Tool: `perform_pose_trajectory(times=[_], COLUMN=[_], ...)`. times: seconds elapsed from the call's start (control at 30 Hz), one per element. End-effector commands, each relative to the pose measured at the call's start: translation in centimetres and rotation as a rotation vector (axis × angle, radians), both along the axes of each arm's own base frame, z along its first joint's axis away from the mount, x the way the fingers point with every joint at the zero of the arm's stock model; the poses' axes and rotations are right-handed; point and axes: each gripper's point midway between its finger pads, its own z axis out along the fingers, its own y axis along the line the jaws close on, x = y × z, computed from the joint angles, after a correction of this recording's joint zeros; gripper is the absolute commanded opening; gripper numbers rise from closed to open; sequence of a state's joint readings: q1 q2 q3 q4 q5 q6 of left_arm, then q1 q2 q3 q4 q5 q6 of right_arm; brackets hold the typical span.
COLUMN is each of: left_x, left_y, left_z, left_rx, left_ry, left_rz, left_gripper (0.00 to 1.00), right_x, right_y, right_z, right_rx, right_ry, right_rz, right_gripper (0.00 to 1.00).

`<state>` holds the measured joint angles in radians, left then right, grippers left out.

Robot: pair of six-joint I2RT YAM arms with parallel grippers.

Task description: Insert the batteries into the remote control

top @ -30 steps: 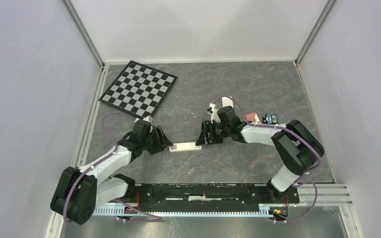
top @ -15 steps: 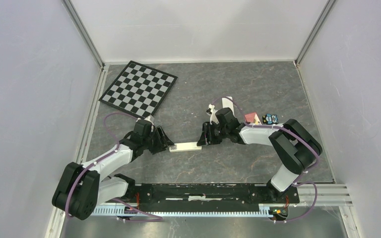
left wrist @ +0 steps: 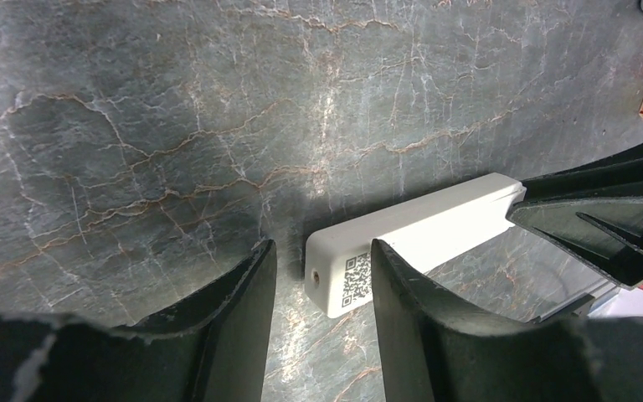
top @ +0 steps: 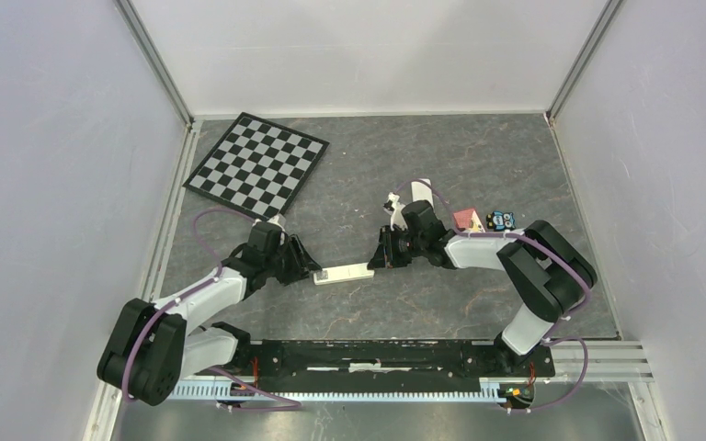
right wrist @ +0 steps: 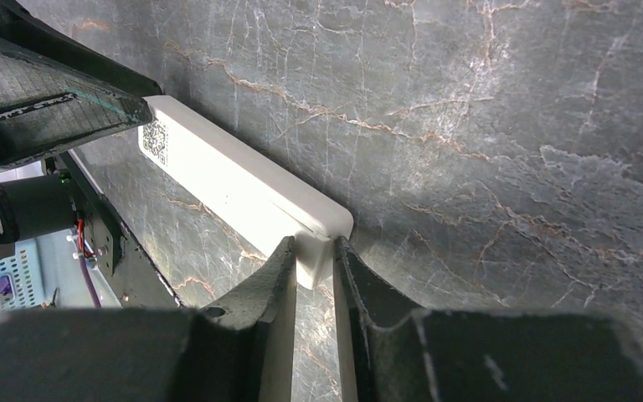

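Observation:
The white remote control [top: 344, 273] lies back-up on the dark marbled table between my two grippers, a QR sticker [left wrist: 355, 278] on its left end. My right gripper [right wrist: 314, 251] is shut on the remote's right end, both fingers pressed against its sides; in the top view the right gripper [top: 379, 261] is at that end. My left gripper [left wrist: 322, 253] stands open around the remote's left end, with a clear gap beside the left finger [left wrist: 247, 310]. From above, the left gripper [top: 311, 268] sits just left of the remote. No batteries can be made out in any view.
A checkerboard [top: 257, 164] lies at the back left. Behind the right arm are a small white piece [top: 418, 190], a pink block [top: 465, 218] and a small dark object with blue marks [top: 501, 220]. Grey walls enclose the table; a black rail [top: 377, 354] runs along the near edge.
My right gripper has closed on the remote's right end, and the remote now sits slightly skewed, right end farther back. The left jaws have narrowed a little around the left end.

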<state>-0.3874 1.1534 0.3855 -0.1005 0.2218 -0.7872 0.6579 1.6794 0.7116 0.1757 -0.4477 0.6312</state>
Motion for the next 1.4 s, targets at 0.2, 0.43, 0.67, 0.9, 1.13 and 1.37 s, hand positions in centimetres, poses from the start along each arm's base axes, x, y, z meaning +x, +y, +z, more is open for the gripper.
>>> perform_pose_trajectory(times=[0.2,0.43,0.67,0.9,1.13,1.37], left_x=[-0.4,-0.5,-0.7,-1.1,-1.3,-1.9], left_y=[0.1,0.0,-1.0,-2.0,-2.4,-2.5], left_z=[-0.7,-0.8,-0.5,-0.8,-0.8,-1.1], left_rx=[-0.005,-0.010,-0.075,-0.144,-0.181,-0.200], left_ry=[0.021,0.029,0.037,0.056,0.070,0.074], left_rz=[-0.005,-0.008,-0.015,-0.027,-0.020,-0.016], left_gripper=[0.47,0.44,0.36,0.29,0.24,0.22], right_x=[-0.8,-0.6,-2.4,-4.6,-7.0,-9.3], right_y=[-1.8,-1.8,-1.0,1.4,3.1,6.1], right_z=[-2.3,-2.1,-2.9,-2.8,-3.3,-3.3], right_rx=[-0.092,-0.097,-0.107,-0.086,-0.114,-0.122], right_ry=[0.002,-0.010,0.015,0.032,0.049,0.047], right_rz=[-0.006,-0.012,-0.003,-0.037,-0.073,-0.053], right_gripper=[0.20,0.20,0.22,0.23,0.16,0.14])
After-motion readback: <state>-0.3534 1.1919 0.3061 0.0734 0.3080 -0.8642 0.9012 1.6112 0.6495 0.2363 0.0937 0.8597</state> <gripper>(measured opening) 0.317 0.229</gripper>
